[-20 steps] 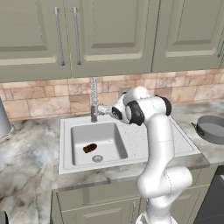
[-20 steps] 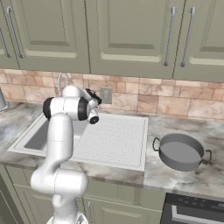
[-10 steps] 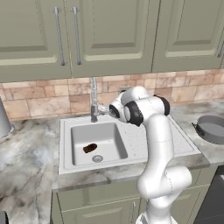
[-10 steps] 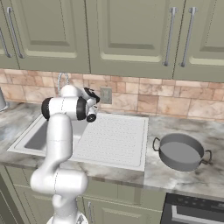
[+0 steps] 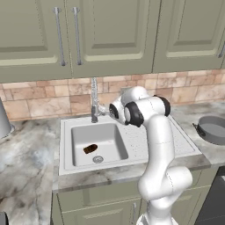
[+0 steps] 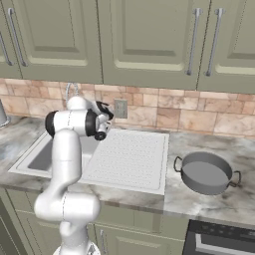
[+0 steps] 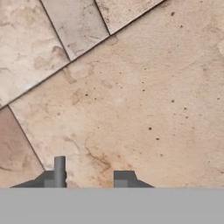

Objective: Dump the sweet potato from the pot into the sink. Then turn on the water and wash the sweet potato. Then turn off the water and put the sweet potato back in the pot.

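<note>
The sweet potato [image 5: 90, 149] lies in the sink [image 5: 110, 151], left of the drain. No stream of water shows under the tall coil-neck faucet [image 5: 94, 100]. My gripper [image 5: 110, 110] hovers just right of the faucet's base, by its small side lever, pointing at the wall. In the right base view the gripper [image 6: 105, 111] is level with the tiles. In the hand view the gripper [image 7: 89, 177] is open, with only backsplash tile beyond its fingertips [image 7: 59, 170] and nothing between them. The pot [image 6: 206, 172] stands upright on the counter at the right, also seen as the pot [image 5: 214, 129].
The dotted drainboard [image 6: 132, 157] lies between sink and pot. A pale grey cylinder [image 5: 3, 119] stands at the left edge of the counter. A wall outlet [image 6: 121, 108] sits behind the hand. Closed cabinets hang overhead, and a stove edge [image 6: 224, 243] is at the lower right.
The jaws have not closed since a second ago. The hand has crept slightly toward the faucet. The sweet potato and the pot have not moved.
</note>
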Controlling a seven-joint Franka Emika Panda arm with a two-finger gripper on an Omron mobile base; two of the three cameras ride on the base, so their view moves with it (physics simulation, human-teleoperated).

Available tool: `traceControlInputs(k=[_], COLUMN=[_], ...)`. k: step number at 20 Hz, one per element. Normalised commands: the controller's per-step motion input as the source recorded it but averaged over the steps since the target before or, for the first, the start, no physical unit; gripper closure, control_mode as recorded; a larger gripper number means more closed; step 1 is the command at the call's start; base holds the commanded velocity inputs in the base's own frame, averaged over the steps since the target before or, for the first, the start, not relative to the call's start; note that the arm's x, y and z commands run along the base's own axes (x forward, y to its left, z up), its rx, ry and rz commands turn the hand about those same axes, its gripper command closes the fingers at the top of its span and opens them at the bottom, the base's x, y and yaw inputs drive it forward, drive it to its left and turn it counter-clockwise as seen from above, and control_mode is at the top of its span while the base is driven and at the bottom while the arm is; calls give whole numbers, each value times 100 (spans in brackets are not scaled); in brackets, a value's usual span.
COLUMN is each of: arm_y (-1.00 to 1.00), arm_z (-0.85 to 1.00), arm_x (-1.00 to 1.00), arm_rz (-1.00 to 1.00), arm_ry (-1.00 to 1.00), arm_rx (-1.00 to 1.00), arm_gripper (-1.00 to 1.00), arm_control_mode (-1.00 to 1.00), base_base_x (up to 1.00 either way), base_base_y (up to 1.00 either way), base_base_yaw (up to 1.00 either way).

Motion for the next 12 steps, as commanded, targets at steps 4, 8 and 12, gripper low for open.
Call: traceControlInputs(k=[4,8,12], arm_y=[-65,-81,-85], arm_z=[-9,-8,-10], arm_x=[0,0,0], arm_rz=[-10,-10,-10], arm_ry=[0,0,2], arm_rx=[1,3,4], arm_gripper=[100,100,100], arm_control_mode=[-100,-100,-100], base_base_x=[0,0,0], base_base_y=[0,0,0], base_base_yaw=[0,0,0])
